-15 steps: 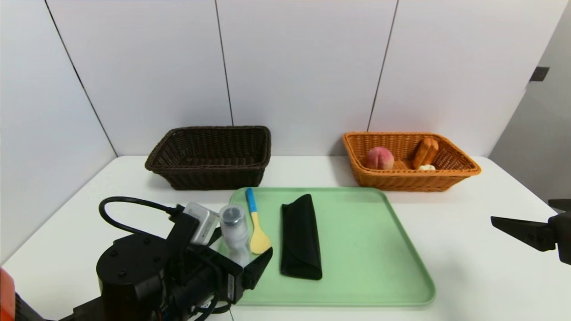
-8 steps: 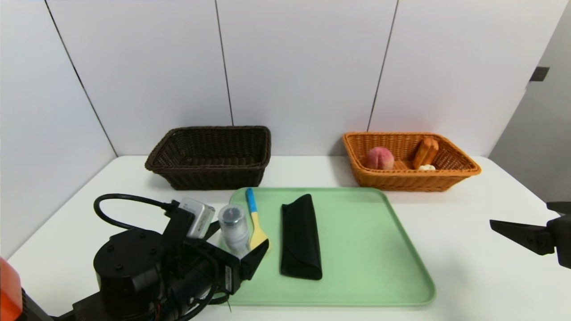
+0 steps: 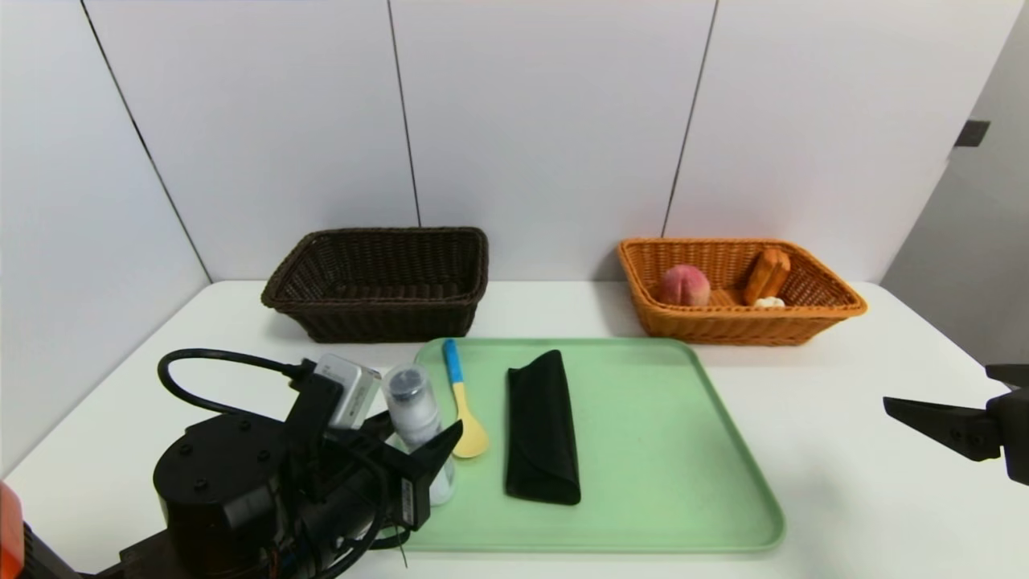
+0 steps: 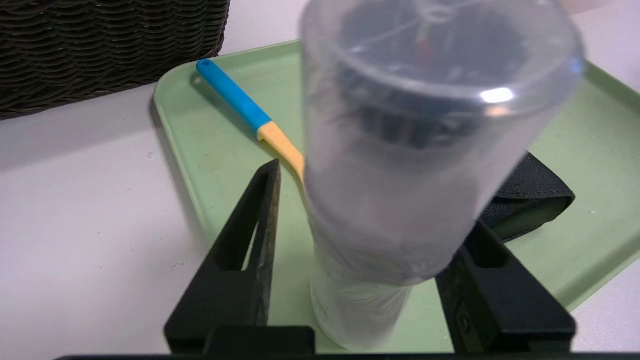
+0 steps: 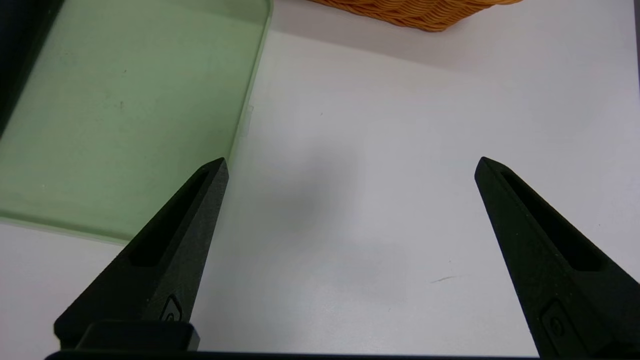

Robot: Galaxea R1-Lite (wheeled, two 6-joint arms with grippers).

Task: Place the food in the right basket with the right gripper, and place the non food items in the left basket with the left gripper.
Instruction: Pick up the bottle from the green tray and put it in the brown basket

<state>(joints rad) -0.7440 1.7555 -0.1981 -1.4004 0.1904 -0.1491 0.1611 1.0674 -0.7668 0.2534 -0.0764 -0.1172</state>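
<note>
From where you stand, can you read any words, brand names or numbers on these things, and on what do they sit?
No text reads clearly anywhere.
Clear bottle, between the left gripper's fingers: no legible label.
Small white sticker on the left gripper: print too small to read.
Small embossed marks on the right gripper fingers: not legible.
Spoon, black case, baskets: none.

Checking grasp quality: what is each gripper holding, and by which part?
The left gripper has the clear bottle between its fingers at mid-body. The right gripper holds nothing.
</note>
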